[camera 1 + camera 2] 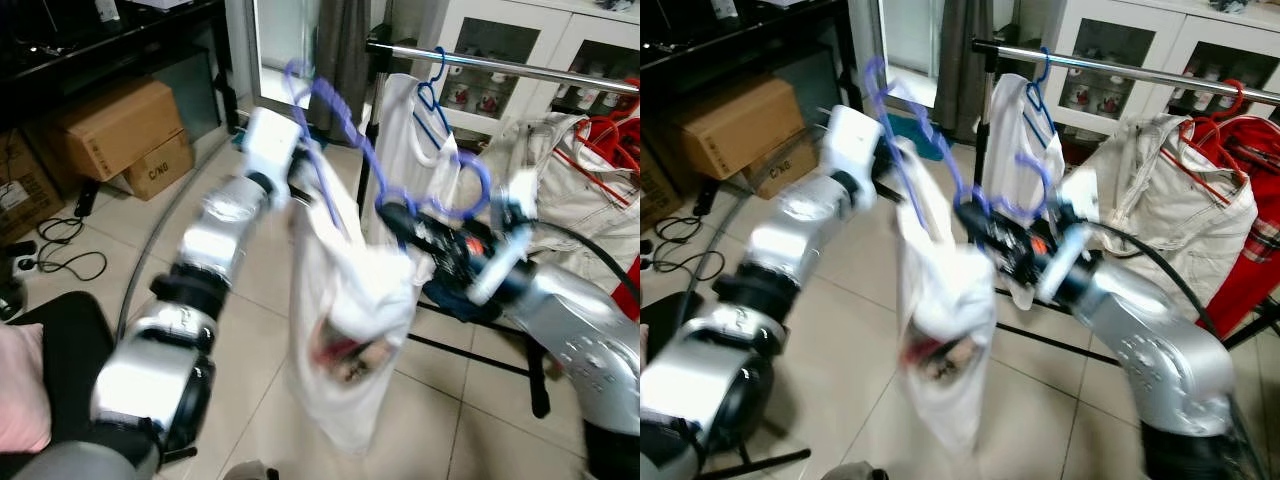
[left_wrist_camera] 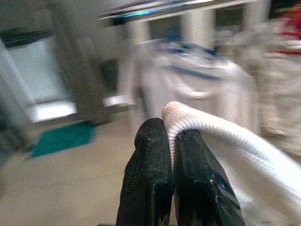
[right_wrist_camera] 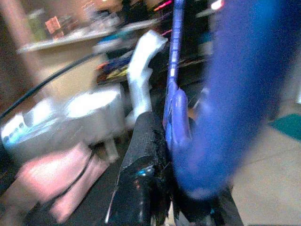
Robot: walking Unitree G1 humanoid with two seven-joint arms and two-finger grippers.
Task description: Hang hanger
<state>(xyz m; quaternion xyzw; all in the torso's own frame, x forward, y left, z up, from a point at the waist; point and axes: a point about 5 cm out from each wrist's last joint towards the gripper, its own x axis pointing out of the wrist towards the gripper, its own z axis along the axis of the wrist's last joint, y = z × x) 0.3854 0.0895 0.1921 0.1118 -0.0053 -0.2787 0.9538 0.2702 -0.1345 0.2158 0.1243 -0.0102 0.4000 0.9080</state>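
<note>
A purple hanger (image 1: 340, 120) with a white garment (image 1: 345, 310) draped from it was held up in the air between the two arms, in front of a metal rail (image 1: 500, 62). The left hand (image 2: 170, 155) had its two black fingers pressed together on a ribbed white edge of the garment, near the hanger's upper end. The right hand (image 3: 165, 141) sat at the hanger's neck, by the base of the hook, its fingers clamped on the purple bar, which ran up right past the wrist camera and blurred most of that view. The hanger's hook (image 1: 292, 78) stood beside the rail and below its level, apart from it. Another white garment on a blue hanger (image 1: 430, 105) already hung from the rail, with a cream jacket (image 1: 570, 180) and red hangers (image 1: 610, 135) further along. Motion blur smeared the held garment, so its shape and the dark patch low in its folds were hard to make out. Cardboard boxes (image 1: 120, 135) sat on the tiled floor (image 1: 250, 300) to the left.
</note>
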